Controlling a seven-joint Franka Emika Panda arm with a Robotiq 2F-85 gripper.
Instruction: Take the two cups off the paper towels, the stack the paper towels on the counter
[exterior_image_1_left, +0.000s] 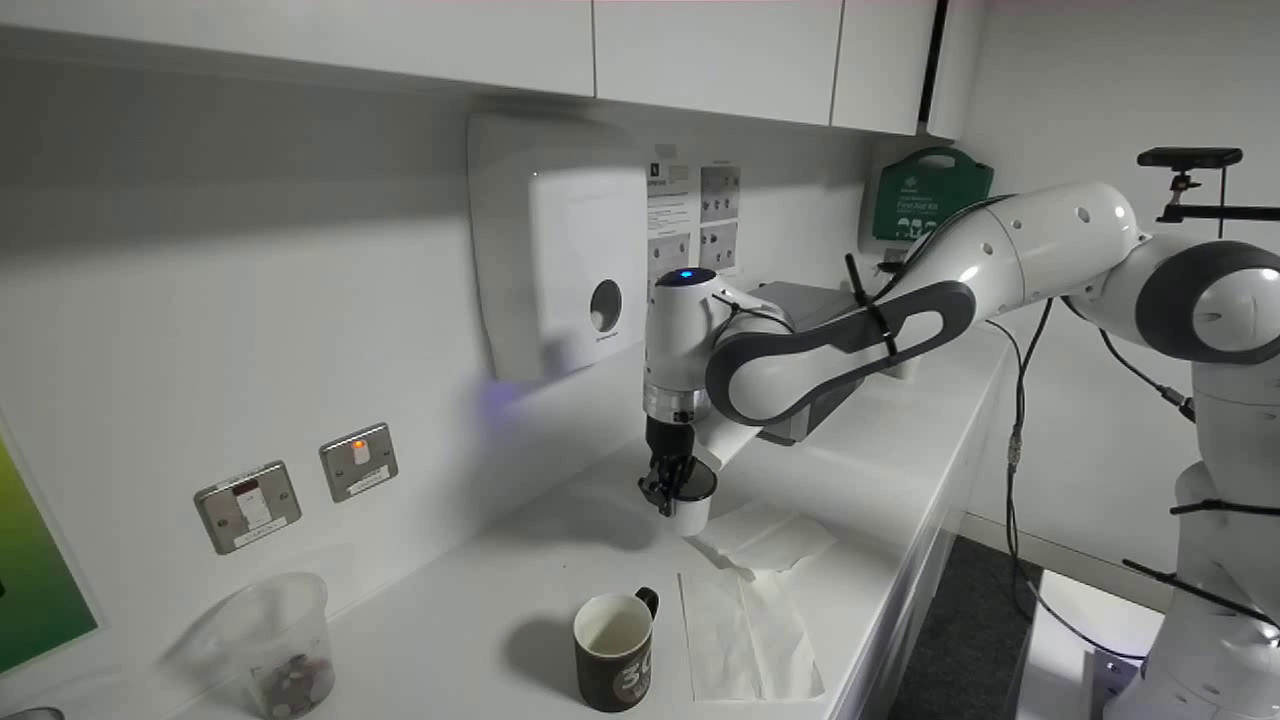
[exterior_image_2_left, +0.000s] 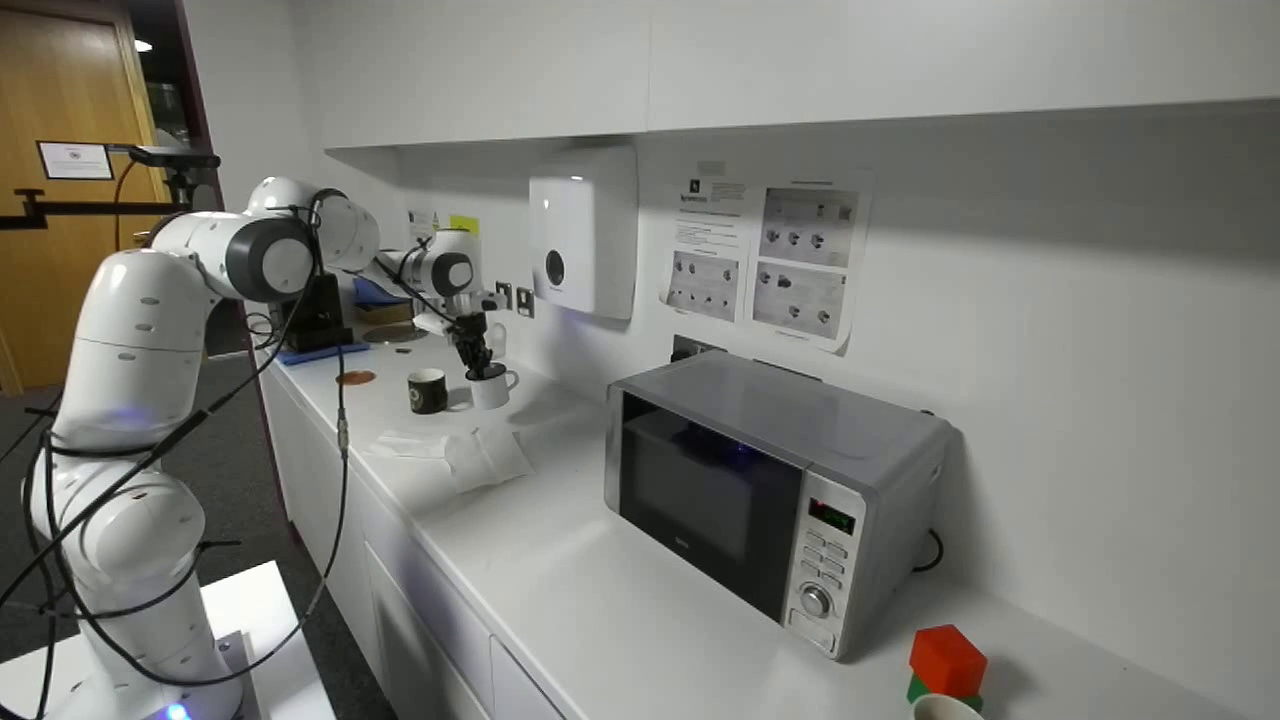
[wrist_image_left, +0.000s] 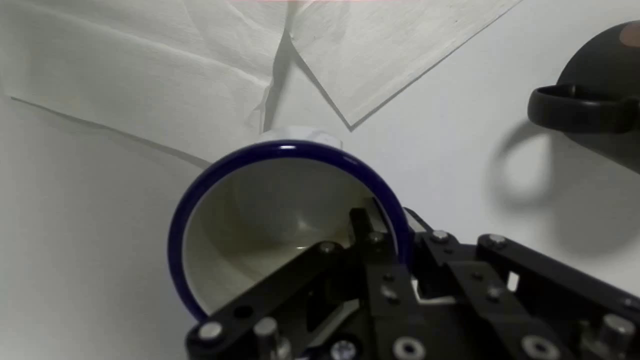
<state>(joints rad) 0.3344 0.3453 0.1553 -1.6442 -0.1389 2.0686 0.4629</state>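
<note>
Near, a black mug (exterior_image_1_left: 603, 660) stands on the table (exterior_image_1_left: 470, 640) just beside the nearer paper towel (exterior_image_1_left: 750, 640), presumably to free it for stacking. Beyond, the claw (wrist_image_left: 393, 222) is clamped over the wall of a blue-rimmed white mug (exterior_image_1_left: 690, 518), likely to clear the farther paper towel (exterior_image_1_left: 775, 538).

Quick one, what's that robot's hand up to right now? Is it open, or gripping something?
Hand: closed, holding the white mug by its dark blue rim.
</note>
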